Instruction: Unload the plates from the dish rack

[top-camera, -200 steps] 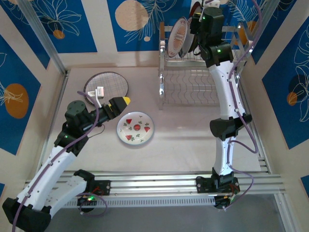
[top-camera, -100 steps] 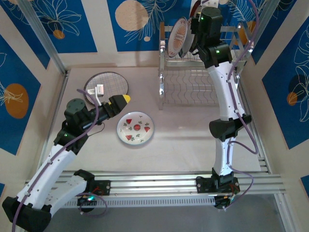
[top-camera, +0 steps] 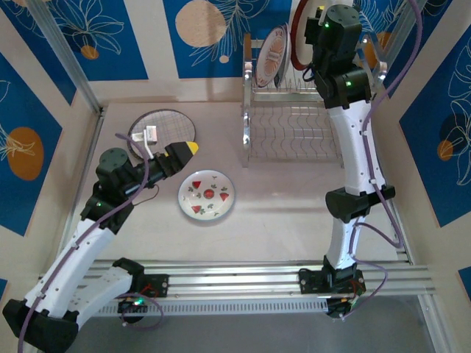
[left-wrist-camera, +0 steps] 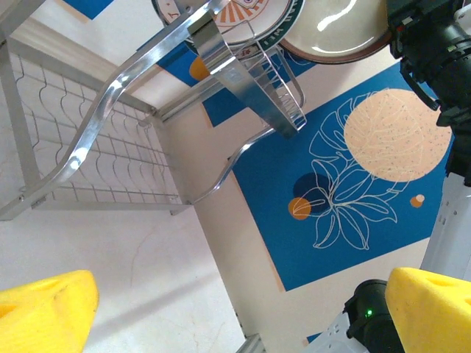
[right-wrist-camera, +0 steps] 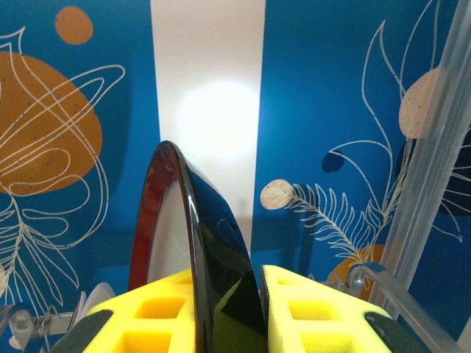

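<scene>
Right hand (right-wrist-camera: 227, 301) clamping dark plate (right-wrist-camera: 210, 220), lower rim hidden

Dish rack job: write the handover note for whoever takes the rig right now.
Right gripper: shut on a dark-rimmed plate, held on edge above the dish rack.
Left gripper: open, empty, hovering over the table near the plaid plate.
Done: plaid plate and strawberry plate lie flat on the table.
Left: set down the held plate, then pull the sunburst plate standing in the rack's upper tier.
</scene>
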`<action>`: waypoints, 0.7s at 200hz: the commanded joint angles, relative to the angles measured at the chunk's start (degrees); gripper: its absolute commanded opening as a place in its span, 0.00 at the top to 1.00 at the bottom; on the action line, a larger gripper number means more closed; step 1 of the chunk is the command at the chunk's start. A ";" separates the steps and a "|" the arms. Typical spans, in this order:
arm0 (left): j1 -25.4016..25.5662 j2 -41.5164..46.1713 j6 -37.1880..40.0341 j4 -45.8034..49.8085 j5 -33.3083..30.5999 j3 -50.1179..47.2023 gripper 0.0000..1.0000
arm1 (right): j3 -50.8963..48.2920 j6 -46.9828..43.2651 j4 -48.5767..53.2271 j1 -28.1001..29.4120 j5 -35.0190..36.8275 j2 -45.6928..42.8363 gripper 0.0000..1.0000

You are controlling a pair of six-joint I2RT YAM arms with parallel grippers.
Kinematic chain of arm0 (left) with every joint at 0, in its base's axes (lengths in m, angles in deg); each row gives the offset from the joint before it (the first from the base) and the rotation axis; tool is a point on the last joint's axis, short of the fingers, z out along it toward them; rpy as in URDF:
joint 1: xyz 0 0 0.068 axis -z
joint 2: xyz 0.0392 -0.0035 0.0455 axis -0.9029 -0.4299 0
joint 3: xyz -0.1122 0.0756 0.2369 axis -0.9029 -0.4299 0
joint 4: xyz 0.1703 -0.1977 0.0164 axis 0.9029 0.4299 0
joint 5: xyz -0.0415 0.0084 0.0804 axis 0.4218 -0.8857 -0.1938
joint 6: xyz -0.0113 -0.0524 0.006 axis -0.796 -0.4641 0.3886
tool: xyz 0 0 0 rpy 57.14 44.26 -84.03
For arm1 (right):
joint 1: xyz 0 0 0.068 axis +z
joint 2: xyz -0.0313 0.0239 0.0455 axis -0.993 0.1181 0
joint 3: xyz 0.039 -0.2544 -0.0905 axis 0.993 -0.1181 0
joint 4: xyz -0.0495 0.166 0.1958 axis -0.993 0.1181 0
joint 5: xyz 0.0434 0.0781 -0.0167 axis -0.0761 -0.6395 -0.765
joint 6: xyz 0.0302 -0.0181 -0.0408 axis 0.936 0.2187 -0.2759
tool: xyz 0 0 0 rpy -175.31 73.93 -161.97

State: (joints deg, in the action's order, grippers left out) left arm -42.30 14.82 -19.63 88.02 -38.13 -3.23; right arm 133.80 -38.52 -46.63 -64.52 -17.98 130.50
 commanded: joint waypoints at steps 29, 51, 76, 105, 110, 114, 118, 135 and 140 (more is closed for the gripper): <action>-0.79 0.04 -0.53 0.20 1.22 2.52 0.00 | -0.13 -0.73 -9.71 -0.89 2.71 -5.13 1.00; -0.75 -0.04 -0.57 0.31 1.18 2.80 0.00 | -1.24 -0.33 -9.48 -1.45 2.61 -6.32 1.00; -0.75 -0.49 -0.62 0.31 1.24 3.33 0.00 | -2.58 0.47 -8.86 -2.08 2.45 -7.43 1.00; -0.79 -1.00 -0.72 0.39 1.28 4.10 0.00 | -4.00 0.99 -8.75 -2.72 2.57 -8.61 1.00; -0.77 -1.04 -0.70 0.45 1.26 4.12 0.00 | -4.17 1.03 -8.75 -2.90 2.65 -8.76 1.00; -0.79 -1.08 -0.75 0.49 1.26 4.20 0.00 | -4.36 1.06 -8.68 -3.01 2.71 -8.99 1.00; -0.78 -1.09 -0.72 0.48 1.27 4.21 0.00 | -4.48 1.16 -8.62 -3.12 2.74 -9.09 1.00; -0.77 -1.07 -0.92 0.60 1.18 4.39 0.00 | -5.16 1.40 -8.40 -3.64 2.83 -9.85 1.00; -0.77 -1.13 -0.96 0.59 1.17 4.47 0.00 | -5.51 1.40 -8.31 -3.75 2.82 -10.07 1.00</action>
State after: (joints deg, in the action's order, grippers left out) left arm -42.30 13.57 -20.04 88.50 -38.13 -1.17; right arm 127.68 -38.96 -46.00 -67.62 -16.38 125.75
